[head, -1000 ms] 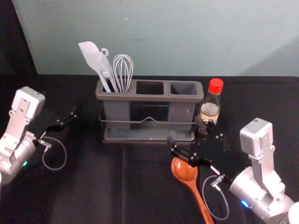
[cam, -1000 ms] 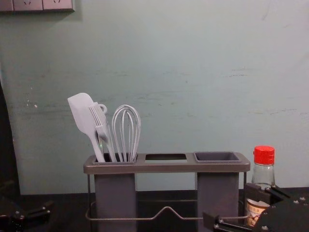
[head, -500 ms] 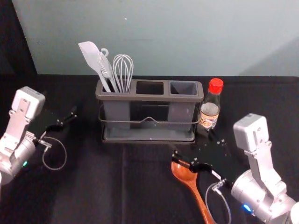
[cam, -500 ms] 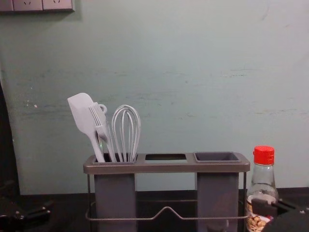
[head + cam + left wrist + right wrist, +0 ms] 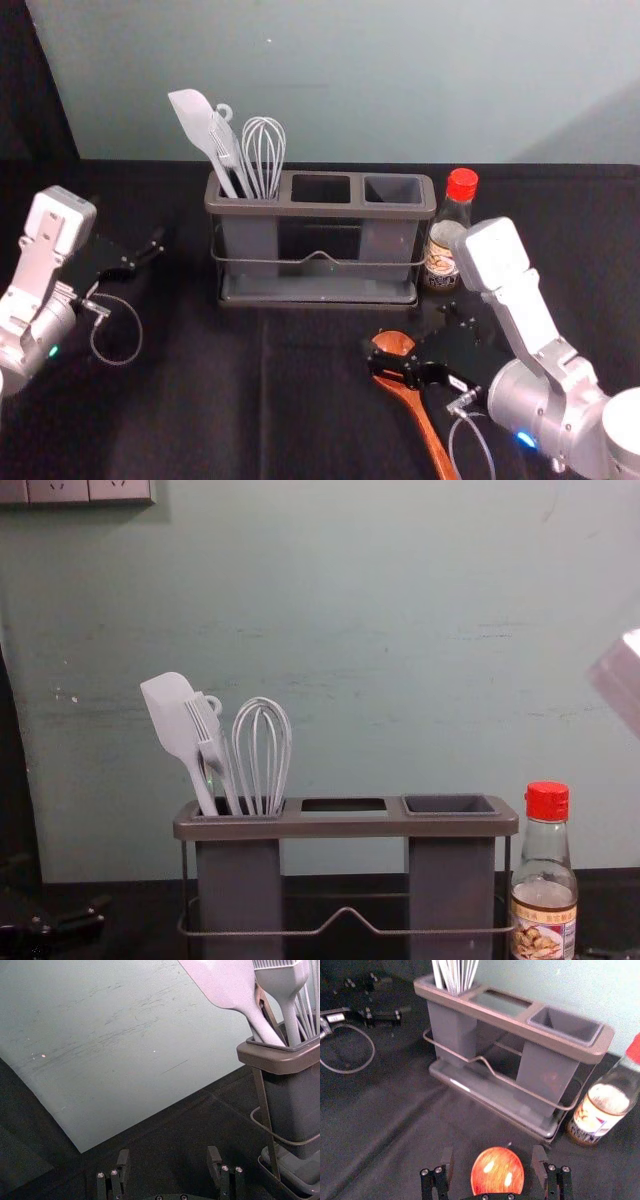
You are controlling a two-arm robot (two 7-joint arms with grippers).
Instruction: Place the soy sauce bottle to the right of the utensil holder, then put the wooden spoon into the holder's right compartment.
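My right gripper point(image 5: 408, 342) is low over the bowl end of the wooden spoon point(image 5: 428, 436), in front of the holder's right part. In the right wrist view the open fingers of my right gripper point(image 5: 493, 1162) stand on either side of the spoon's bowl point(image 5: 497, 1171). The soy sauce bottle point(image 5: 544, 900) stands upright just right of the utensil holder point(image 5: 345, 826). The holder's right compartment point(image 5: 565, 1025) has nothing in it. My left gripper point(image 5: 145, 254) is parked at the left; its fingers are apart in the left wrist view, where the left gripper point(image 5: 169, 1162) holds nothing.
A white spatula point(image 5: 196, 122), a brush and a whisk point(image 5: 263, 150) stand in the holder's left compartment. The wall point(image 5: 350, 80) rises behind the black-covered table point(image 5: 200, 400).
My right gripper has drawn back from beside the bottle and come down toward the spoon's bowl, its wrist tilting forward. The bottle stays upright in place. My left arm has not moved.
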